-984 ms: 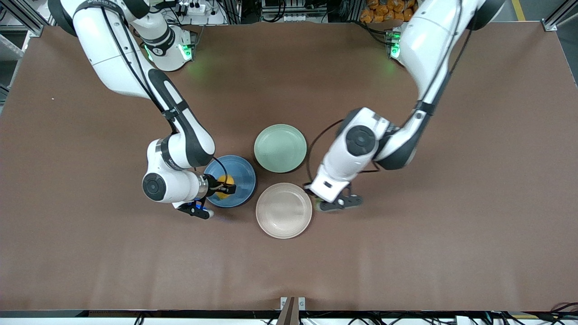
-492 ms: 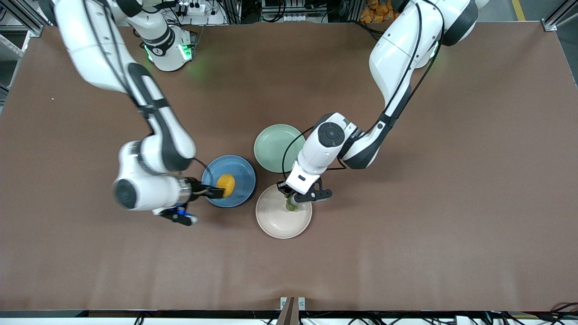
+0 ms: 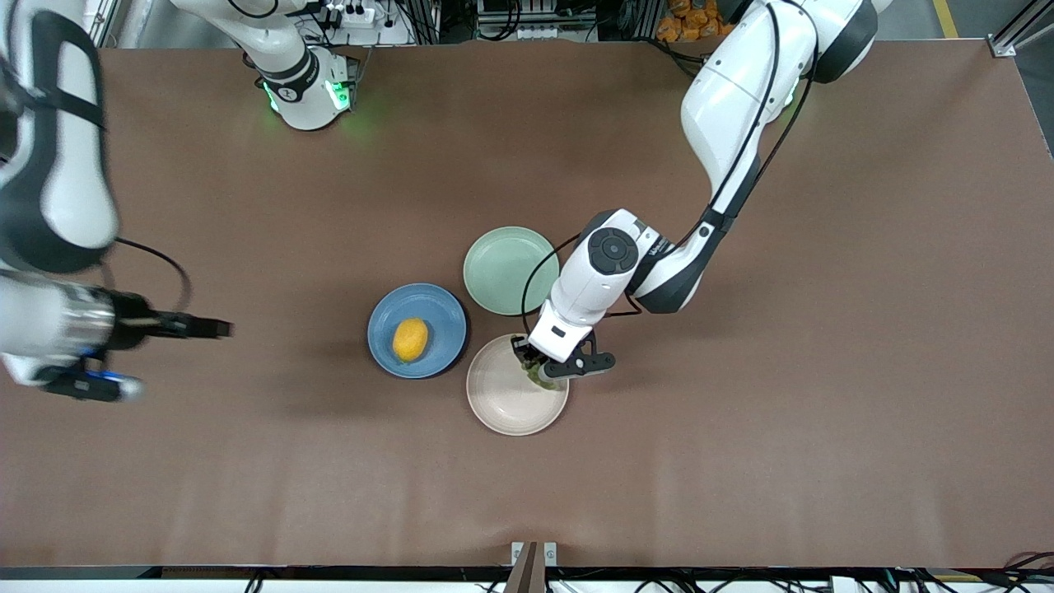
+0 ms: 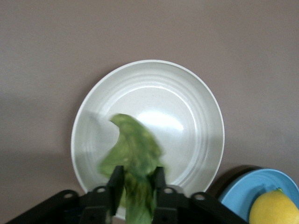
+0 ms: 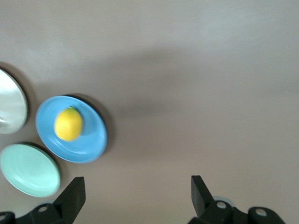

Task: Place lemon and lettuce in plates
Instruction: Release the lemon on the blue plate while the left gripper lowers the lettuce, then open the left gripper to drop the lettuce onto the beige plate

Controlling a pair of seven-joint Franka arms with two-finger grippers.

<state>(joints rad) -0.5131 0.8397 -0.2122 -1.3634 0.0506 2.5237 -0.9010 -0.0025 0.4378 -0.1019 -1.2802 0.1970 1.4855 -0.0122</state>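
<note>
Lemon (image 3: 410,339): in blue plate (image 3: 436,313), centre frame. My left gripper (image 4: 136,189): releasing lettuce (image 4: 133,158) over cream plate (image 4: 196,102). My right gripper (image 5: 135,193): wide apart, empty.

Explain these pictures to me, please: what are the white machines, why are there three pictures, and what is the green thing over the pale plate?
The white machines are two robot arms bolted along one edge of a brown table. Each ends in a two-finger gripper. The big picture comes from a high camera facing the robots; the two smaller ones come from cameras on the arms' wrists, looking down past the fingers.

Three plates sit together mid-table: a blue plate with the lemon lying in it, a mint-green plate with nothing in it, and a cream-white plate nearest the high camera.

The green thing is the lettuce leaf. It hangs between the fingers of the left gripper over the cream-white plate, being let go.

The right gripper is open and holds nothing, out over bare table toward the right arm's end, apart from the plates.
</note>
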